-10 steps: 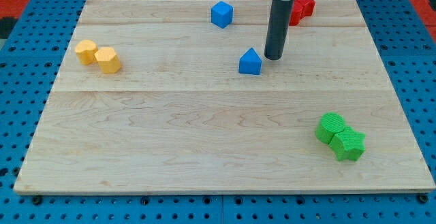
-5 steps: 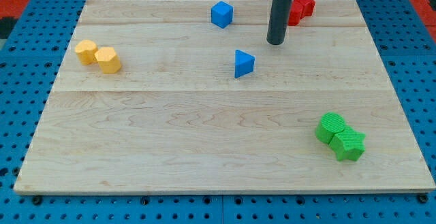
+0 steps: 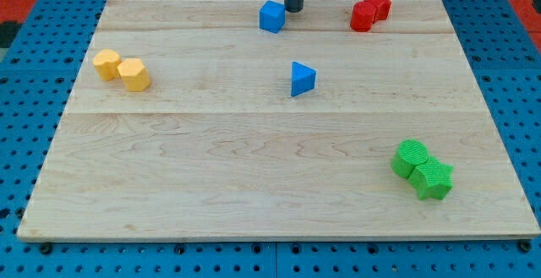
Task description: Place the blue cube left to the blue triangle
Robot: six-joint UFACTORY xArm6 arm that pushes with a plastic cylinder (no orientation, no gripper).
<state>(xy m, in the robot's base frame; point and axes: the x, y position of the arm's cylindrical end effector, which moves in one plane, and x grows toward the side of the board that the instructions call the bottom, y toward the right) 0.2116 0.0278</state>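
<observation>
My tip (image 3: 293, 9) is a bare rod end with no jaws to part or close, and it stands near the view's top edge of the wooden board (image 3: 254, 185), just beside the blue cube (image 3: 272, 16), at about two o'clock from it; whether the two touch cannot be told. The blue cube lies close to the board's top edge, with little room above it. The blue triangle (image 3: 302, 79) rests near the board's middle, at about five o'clock from the cube and well apart from it, with bare wood all round it. Two red blocks (image 3: 370, 11) touch each other at the top right, at about three o'clock from my tip. Two yellow blocks (image 3: 122, 68) sit together near the left edge, at about nine o'clock from the triangle. Two green blocks (image 3: 422, 170) touch each other near the lower right, at about four o'clock from the triangle. The board rests on a blue pegboard table (image 3: 25, 100).
</observation>
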